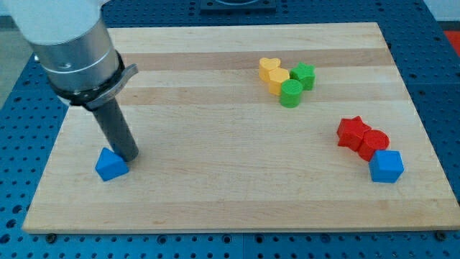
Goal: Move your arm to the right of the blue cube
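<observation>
My tip (128, 156) rested on the tabletop (215, 194) near its left edge, touching or just beside the upper right side of a blue wedge-like block (111, 165). The arm carried no fingers, only the rod, so there was nothing to spread or pinch. The blue cube (387, 166) sat well apart from it, near the right edge toward the lower right corner, touching the lower of two red blocks (362, 137). A yellow pair (274, 73) and two green blocks (297, 84) clustered near the top edge. The room between the cube and the right edge looked narrow, so a straight run across risked knocking the cube or the red blocks; swinging toward the bottom edge seemed safer.
</observation>
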